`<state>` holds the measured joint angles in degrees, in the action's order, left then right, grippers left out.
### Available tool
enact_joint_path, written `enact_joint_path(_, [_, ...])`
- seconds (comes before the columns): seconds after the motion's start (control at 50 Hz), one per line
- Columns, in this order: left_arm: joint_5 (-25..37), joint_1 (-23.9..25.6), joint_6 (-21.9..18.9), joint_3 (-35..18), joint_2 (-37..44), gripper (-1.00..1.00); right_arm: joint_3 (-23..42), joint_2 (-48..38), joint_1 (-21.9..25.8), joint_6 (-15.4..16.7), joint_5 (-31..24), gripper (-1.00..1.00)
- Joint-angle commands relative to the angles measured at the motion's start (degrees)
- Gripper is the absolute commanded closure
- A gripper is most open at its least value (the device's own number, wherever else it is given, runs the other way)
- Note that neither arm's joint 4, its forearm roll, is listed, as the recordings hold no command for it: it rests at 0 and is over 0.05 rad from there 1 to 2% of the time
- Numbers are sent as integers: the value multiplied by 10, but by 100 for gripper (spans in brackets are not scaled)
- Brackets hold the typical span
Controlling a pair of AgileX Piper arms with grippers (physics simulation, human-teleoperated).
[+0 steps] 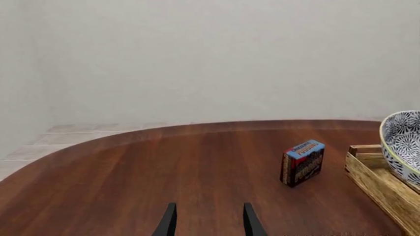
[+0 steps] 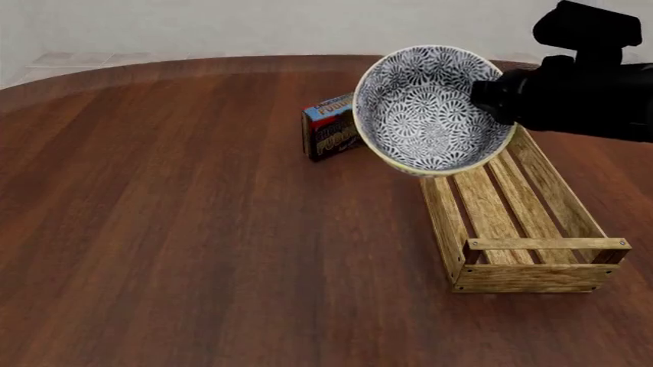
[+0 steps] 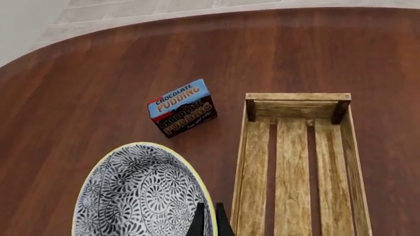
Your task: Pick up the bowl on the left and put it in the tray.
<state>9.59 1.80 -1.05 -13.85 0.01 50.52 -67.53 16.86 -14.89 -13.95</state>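
Observation:
The blue-and-white patterned bowl [image 2: 429, 115] hangs tilted in the air, its opening turned toward the front camera. My right gripper [image 2: 492, 98] is shut on its right rim; in the right wrist view the fingers [image 3: 198, 222] pinch the yellowish rim of the bowl [image 3: 137, 196]. The bowl sits above the far left side of the wooden slat tray [image 2: 445, 223], partly over the table beside it. The tray [image 3: 295, 162] is empty. My left gripper [image 1: 208, 221] stands open low over bare table, well away from the bowl [image 1: 404, 142] and the tray [image 1: 380, 182].
A chocolate pudding box [image 2: 329, 126] stands on the table just left of the bowl and the tray's far end, also seen as the box [image 3: 182, 108] and the box [image 1: 303, 162]. The dark wooden table [image 2: 153, 229] has a curved far edge.

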Motion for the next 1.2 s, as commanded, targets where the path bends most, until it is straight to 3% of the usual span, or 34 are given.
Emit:
enact_joint_path(0.02, [-4,3,0,6,0,-100,-4,-2,-20,-5,9,100])
enact_joint_path(1.2, [-10,6,-5,21,0,-100,-29,-22,-107,-14,40,100])
